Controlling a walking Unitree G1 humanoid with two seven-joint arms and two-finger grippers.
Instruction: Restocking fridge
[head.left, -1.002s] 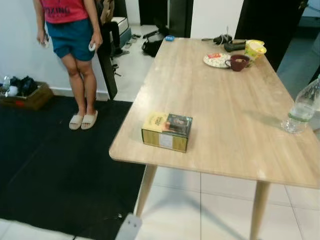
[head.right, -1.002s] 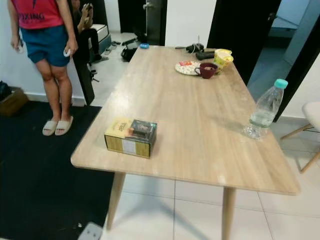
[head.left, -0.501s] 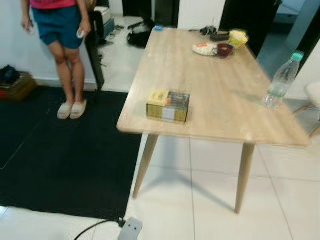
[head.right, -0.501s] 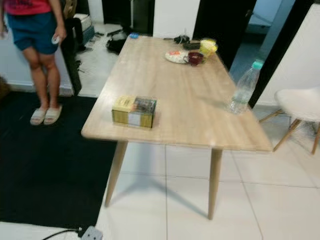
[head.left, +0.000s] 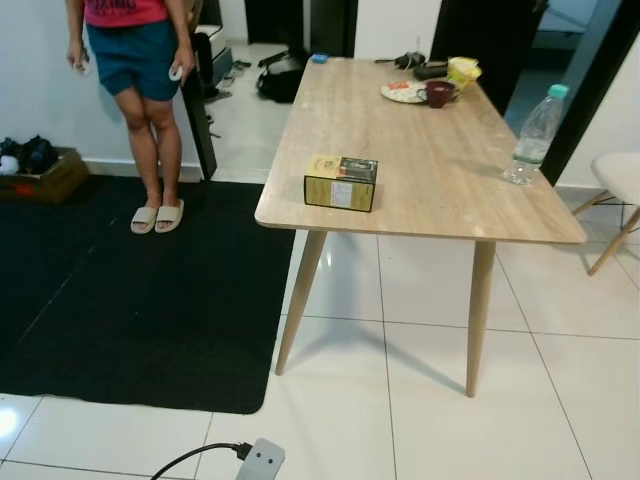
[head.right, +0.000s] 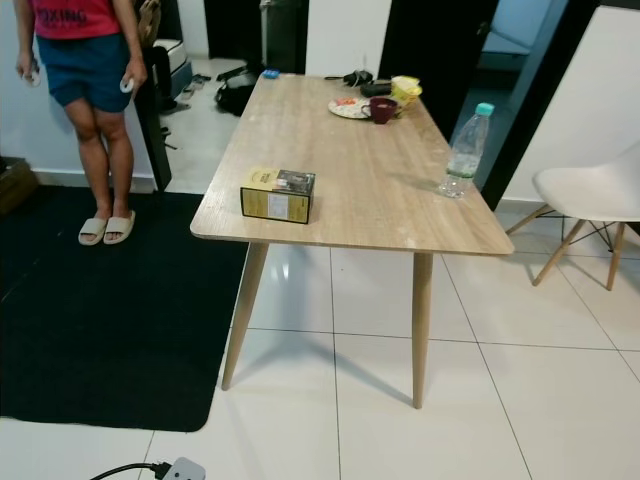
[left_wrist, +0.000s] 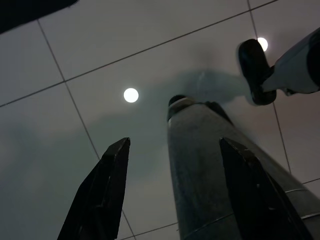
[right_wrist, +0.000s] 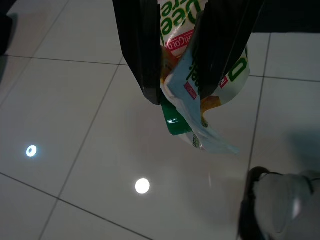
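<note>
the right gripper (right_wrist: 175, 60) hangs over glossy pale floor tiles (right_wrist: 75, 100), its two long black fingers (right_wrist: 140, 50) pinched on a crinkled white-and-green foil packet (right_wrist: 200, 115) with red and orange print, its torn end dangling below the tips. the left gripper (left_wrist: 175, 190) hangs over the same kind of tile with its two matte black fingers (left_wrist: 107, 190) spread apart, a smooth dark cylinder (left_wrist: 210, 165) standing between them; whether they touch it cannot be told. nearest in the head views, a small grey block (head.left: 262, 460) with one black cable is fixed to the robot. left of it spreads one flat black rug (head.left: 120, 300). beyond stands one rectangular table (head.left: 430, 210) of light wood grain on slim tapered legs, two of them plain to see. one rectangular cardboard box (head.left: 341, 182), yellow with a dark printed panel, sits near the table's near left corner. one clear plastic water bottle (head.left: 531, 136) with a teal cap stands upright by the right edge, well apart from the box. at the far right corner are one round plate (head.left: 403, 92), one dark red mug (head.left: 438, 94) touching it, and one yellow cup (head.left: 462, 72) just behind. one white moulded chair (head.right: 590, 195) on thin wooden legs stands right of the table. a person (head.left: 140, 60) in a red top, blue shorts and two pale slippers stands at the rug's far edge, near one low brown box (head.left: 45, 175) of shoes.
</note>
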